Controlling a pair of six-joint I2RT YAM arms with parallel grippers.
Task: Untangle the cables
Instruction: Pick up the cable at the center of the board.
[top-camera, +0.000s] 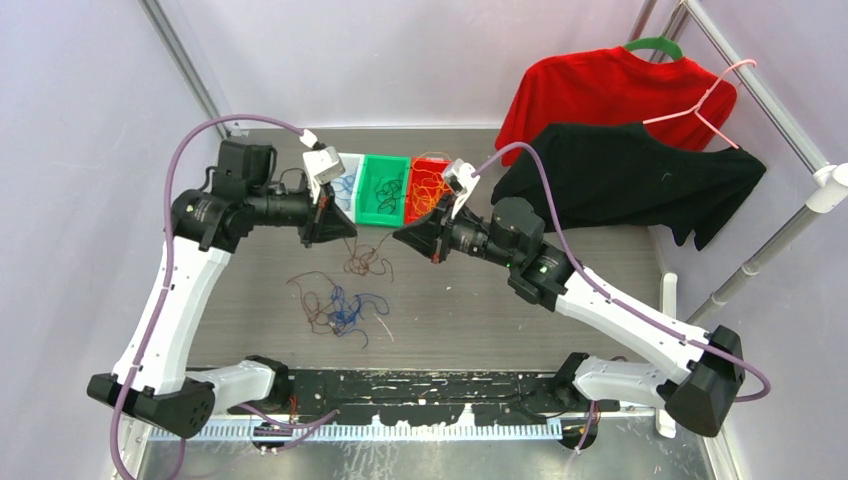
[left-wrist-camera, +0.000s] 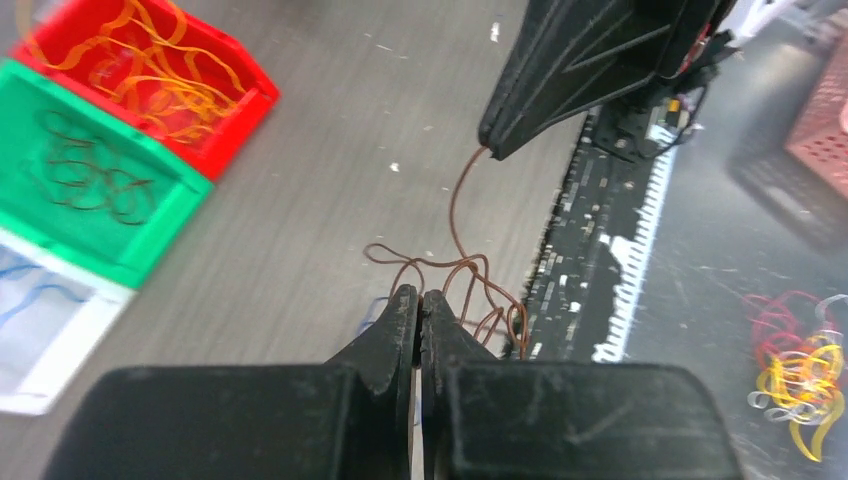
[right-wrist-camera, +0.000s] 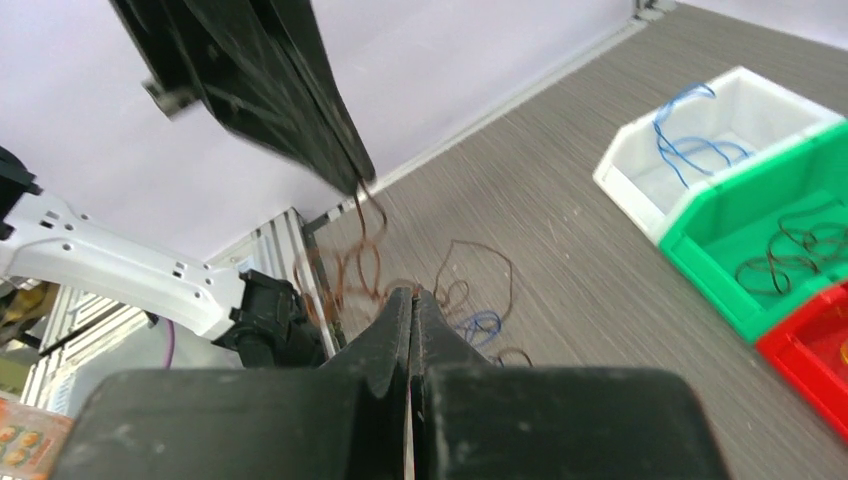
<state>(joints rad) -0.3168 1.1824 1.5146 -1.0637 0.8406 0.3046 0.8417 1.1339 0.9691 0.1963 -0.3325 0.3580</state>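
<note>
Pale lilac walls (top-camera: 400, 50) are closing in the space at the back and on both sides. Soft, even light is falling across them without hard shadows. An aluminium post (top-camera: 185, 55) is running up the left rear corner. A grey, wood-grained tabletop (top-camera: 560, 330) is filling the middle, and a black strip (top-camera: 430, 390) is lying along its near edge. At the right rear a metal clothes rail (top-camera: 760, 90) is slanting past. A red shirt (top-camera: 600, 90) is hanging there on a green hanger (top-camera: 655, 45). A black shirt (top-camera: 620, 175) is hanging in front of it, and a pink hanger (top-camera: 710, 100) is showing just above.
</note>
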